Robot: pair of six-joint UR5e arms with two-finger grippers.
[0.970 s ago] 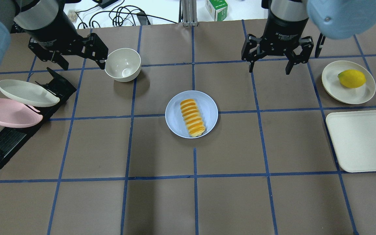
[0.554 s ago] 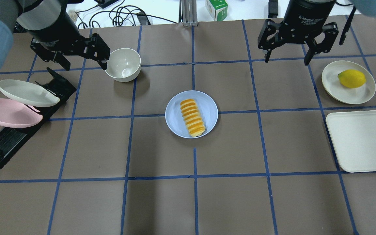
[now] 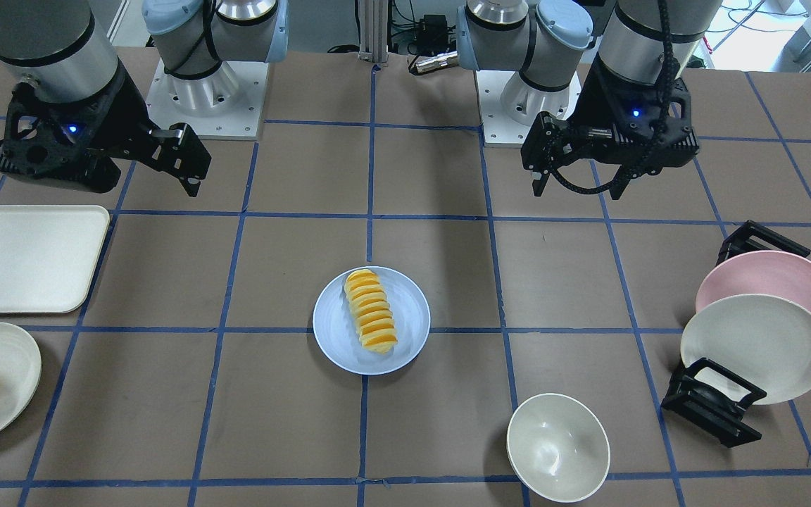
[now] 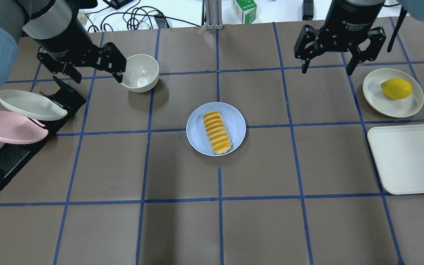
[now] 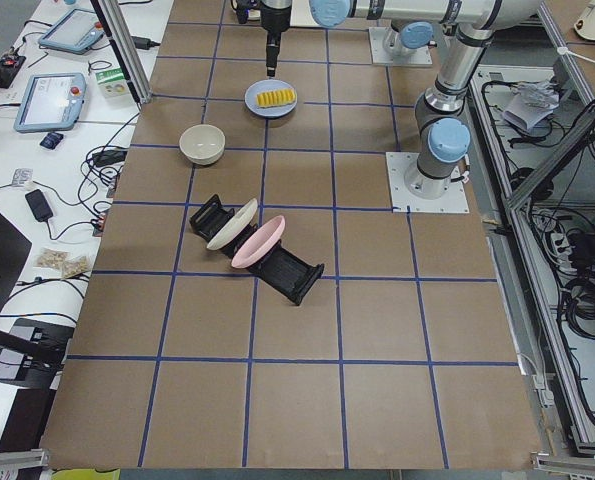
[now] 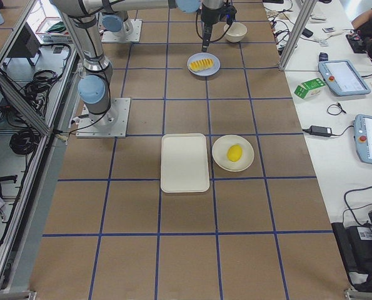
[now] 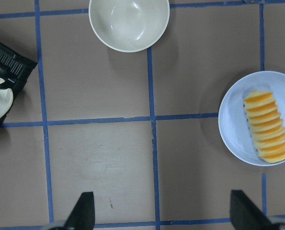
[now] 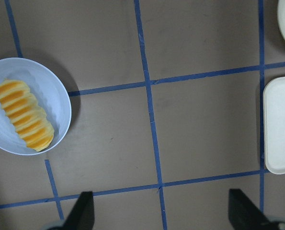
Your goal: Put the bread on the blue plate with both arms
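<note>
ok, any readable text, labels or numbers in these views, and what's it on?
"2F Adaptive Gripper": white print on the black body of the right claw, overhead view. The first character is unclear, and the finer lines beneath are too small to read.
White print on the left claw: too blurred to read.
Printing on the green-and-white carton: too small to read.
The tablet screen beside the table: too small to read.

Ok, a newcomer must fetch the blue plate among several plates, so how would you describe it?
On the brown table with the blue tape grid, look at the middle. The blue plate lies flat there. Unlike the pink plate and white plate in the black rack, or the cream plate under the lemon, it is pale blue and holds the bread.
</note>
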